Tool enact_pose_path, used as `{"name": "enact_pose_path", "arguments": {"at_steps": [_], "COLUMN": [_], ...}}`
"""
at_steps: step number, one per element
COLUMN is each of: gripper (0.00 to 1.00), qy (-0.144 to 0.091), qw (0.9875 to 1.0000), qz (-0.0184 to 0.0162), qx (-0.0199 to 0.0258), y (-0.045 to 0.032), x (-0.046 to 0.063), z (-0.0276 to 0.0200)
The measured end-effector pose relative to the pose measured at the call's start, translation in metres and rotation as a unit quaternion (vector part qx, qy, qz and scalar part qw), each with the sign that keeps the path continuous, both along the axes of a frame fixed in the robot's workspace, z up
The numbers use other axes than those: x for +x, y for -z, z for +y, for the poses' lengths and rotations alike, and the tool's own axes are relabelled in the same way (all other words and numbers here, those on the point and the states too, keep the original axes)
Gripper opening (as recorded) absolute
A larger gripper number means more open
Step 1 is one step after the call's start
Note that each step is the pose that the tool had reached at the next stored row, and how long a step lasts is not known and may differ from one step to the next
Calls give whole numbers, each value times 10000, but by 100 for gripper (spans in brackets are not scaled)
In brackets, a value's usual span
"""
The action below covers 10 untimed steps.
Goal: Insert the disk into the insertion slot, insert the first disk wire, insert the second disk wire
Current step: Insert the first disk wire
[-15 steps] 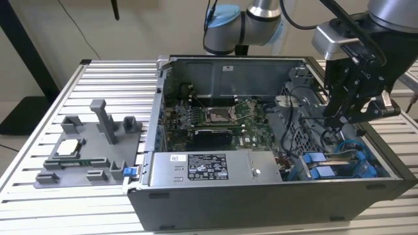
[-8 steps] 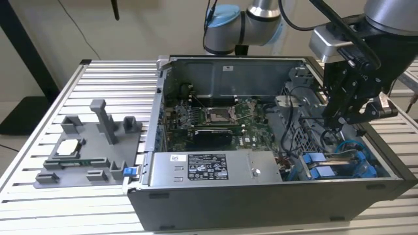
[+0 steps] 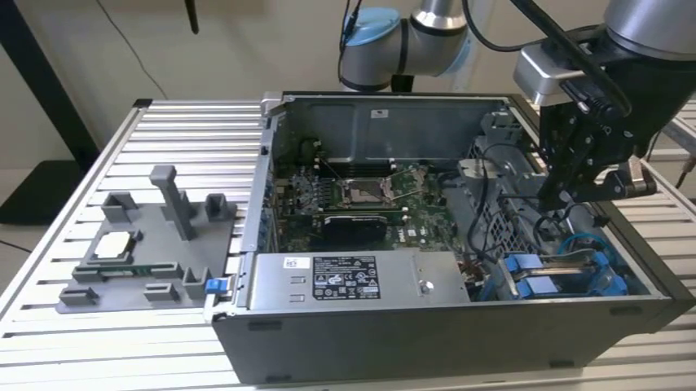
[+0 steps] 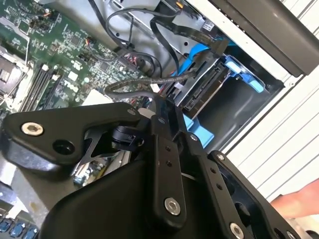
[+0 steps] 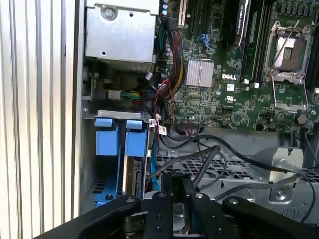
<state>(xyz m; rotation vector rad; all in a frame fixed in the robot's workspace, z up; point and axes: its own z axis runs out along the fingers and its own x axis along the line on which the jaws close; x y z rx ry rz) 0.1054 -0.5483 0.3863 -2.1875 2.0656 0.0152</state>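
Exterior view, bench: a ribbed metal bench (image 3: pixel 65 326) carries the open computer case (image 3: pixel 435 342), with bare slats all round it.
Exterior view, hand: the black hand (image 3: pixel 557 195) hangs from the arm (image 3: pixel 641 32) inside the case at the exterior view's right, between the case's side wall and the green motherboard (image 3: pixel 359 195).
Exterior view, disk: the disk (image 3: pixel 544 273) sits in the insertion slot (image 3: pixel 592 285), its blue carrier plastic showing. It is just beside the boxy grey power supply (image 3: pixel 359 277).
Exterior view, open room: a grey moulded fixture (image 3: pixel 152 244) stands well apart on the exterior view's left.
Second wrist view, hand: matte black links with bright screw heads narrow to the tip (image 4: pixel 162 107), near a braided grey cable (image 4: pixel 139 84).
Second wrist view, disk: its connector edge (image 4: pixel 202 94) faces out of the slot's sheet-metal walls (image 4: pixel 234 107), with blue tabs at the rim.
First wrist view, edges: two square blue tabs (image 5: pixel 107 137) cap the slot, close to the case's side wall, and the disk's thin edge (image 5: pixel 128 174) runs between them.
First wrist view, crowding: black and coloured wires (image 5: pixel 199 164) loop over a perforated steel plate near the hand (image 5: pixel 182 191).
Hand state: it is closed, but I cannot tell whether it is holding anything.
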Motion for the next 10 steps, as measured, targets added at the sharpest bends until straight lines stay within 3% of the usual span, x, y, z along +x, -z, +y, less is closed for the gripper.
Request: {"name": "enact_pose_path", "arguments": {"at_steps": [10], "gripper": [0], "qy": [0], "qw": [10000], "qz": [-3], "qx": [8], "y": [10], "x": [2], "z": [-1]}}
